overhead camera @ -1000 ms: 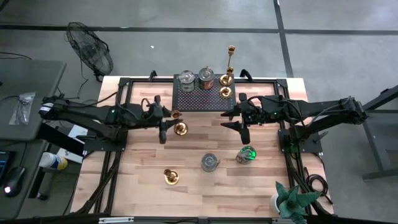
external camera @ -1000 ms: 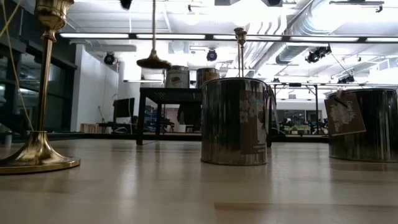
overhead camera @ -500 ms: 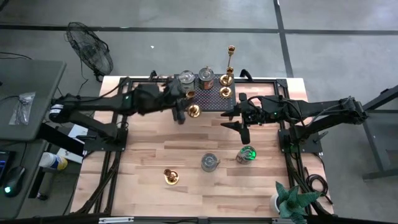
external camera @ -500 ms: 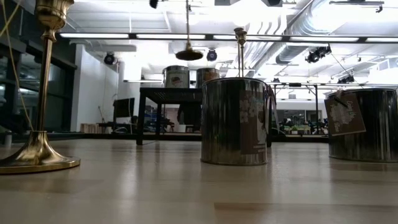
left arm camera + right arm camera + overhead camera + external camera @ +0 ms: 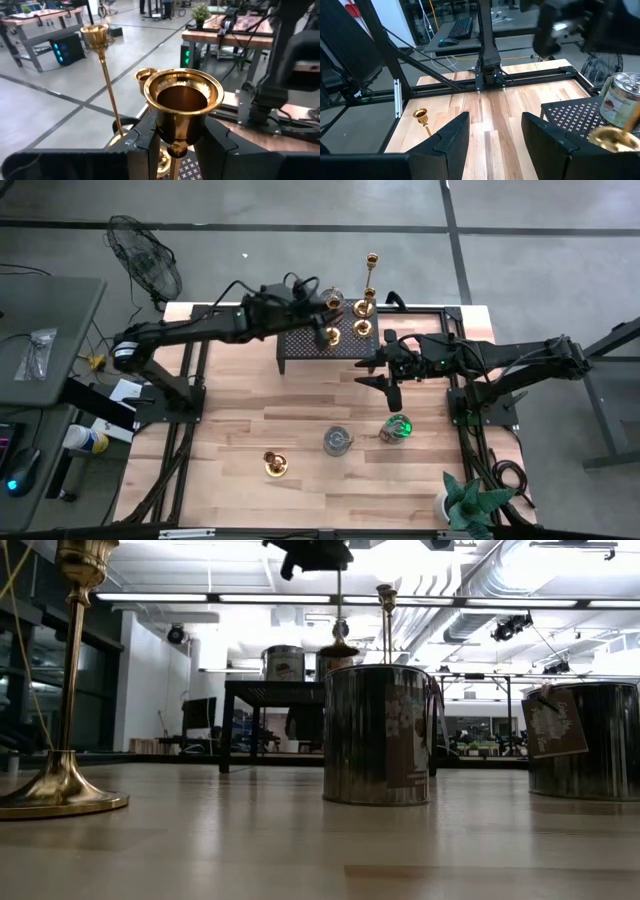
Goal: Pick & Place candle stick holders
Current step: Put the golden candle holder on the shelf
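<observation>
Currently left gripper (image 5: 328,332) pinches a brass candlestick (image 5: 183,107) by its stem, cup up, over the black perforated stand (image 5: 300,342) at upper centre of the high view. Two silver tins (image 5: 284,662) sit on that stand, partly hidden under the arm in the high view. A short brass candlestick (image 5: 364,307) sits at the stand's right rear, and a tall slender candlestick (image 5: 371,275) rises just beyond it. Right gripper (image 5: 377,370) hovers right of centre, fingers spread, holding nothing, over bare counter (image 5: 240,425). Below it in the high view: a silver tin (image 5: 337,441) near centre and another tin (image 5: 398,427) with a green glow beside it, apart. A brass candlestick (image 5: 275,463) stands lower left of those. Potted plant (image 5: 466,502) at lower right corner.
</observation>
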You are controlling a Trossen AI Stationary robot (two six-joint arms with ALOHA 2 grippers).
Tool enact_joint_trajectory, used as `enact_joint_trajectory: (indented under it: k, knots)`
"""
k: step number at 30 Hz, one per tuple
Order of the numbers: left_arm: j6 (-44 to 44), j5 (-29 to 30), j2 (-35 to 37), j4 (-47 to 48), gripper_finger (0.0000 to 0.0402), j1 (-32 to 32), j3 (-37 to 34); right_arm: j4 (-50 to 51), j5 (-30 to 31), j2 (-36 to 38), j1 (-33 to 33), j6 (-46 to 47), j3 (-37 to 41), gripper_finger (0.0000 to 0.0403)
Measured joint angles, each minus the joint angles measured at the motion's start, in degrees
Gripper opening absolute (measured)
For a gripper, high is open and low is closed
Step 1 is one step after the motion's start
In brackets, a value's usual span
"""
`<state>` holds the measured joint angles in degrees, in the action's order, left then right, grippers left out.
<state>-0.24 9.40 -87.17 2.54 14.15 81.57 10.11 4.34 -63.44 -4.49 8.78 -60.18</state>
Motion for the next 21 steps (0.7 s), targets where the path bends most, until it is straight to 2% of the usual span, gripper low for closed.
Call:
enact_joint_trajectory:
  k: [6, 13, 21]
  knots:
    - [-0.21, -1.70, -3.61, -0.21, 0.0092, 1.44, 2.50, -0.01, 0.00, 0.00, 0.00, 0.00, 0.00, 0.0174]
    - [-4.51, -2.92, -5.23, -1.66, 0.0092, 2.46, 2.65, -0.02, 0.00, 0.00, -0.01, 0.00, 0.00, 0.0174]
    - [-4.36, -3.32, -8.39, -5.14, 0.0092, 2.50, 2.74, 0.00, 0.00, 0.00, -0.01, 0.00, 0.02, 0.0174]
